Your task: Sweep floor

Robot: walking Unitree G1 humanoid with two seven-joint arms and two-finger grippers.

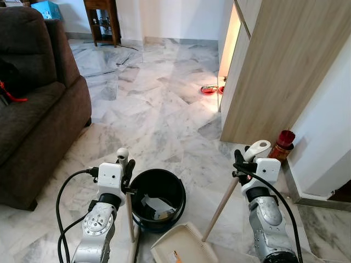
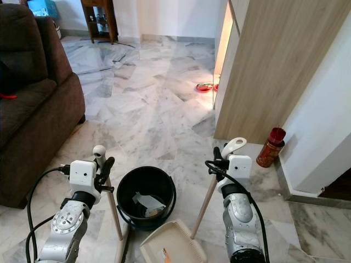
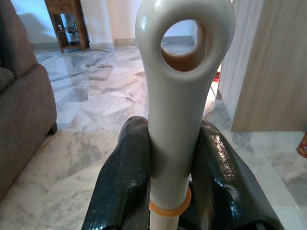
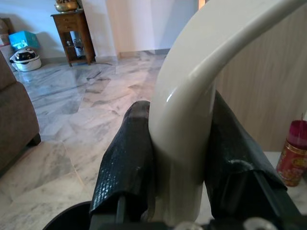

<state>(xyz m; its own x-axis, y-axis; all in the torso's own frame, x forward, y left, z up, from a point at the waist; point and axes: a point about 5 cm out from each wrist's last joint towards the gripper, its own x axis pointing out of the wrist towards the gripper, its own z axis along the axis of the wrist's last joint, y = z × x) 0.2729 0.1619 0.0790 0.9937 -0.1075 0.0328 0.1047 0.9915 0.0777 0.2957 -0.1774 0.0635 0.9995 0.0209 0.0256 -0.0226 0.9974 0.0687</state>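
A dark brown fabric sofa (image 1: pixel 33 104) borders the grey-veined marble floor (image 1: pixel 148 109). A round black plastic bucket (image 1: pixel 159 200) stands between the arms, touching a cream plastic dustpan (image 1: pixel 184 247). The right gripper (image 4: pixel 177 158) has its fingers clamped on the dustpan's cream-capped wooden handle (image 1: pixel 222 203); the left gripper (image 3: pixel 168 163) has its fingers clamped on the cream-topped broom handle (image 1: pixel 129 211).

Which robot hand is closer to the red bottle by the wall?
The right. The right end effector, shut on the dustpan handle, is on the same side as the red bottle. The left end effector, gripping the broom handle, is across the black bucket.
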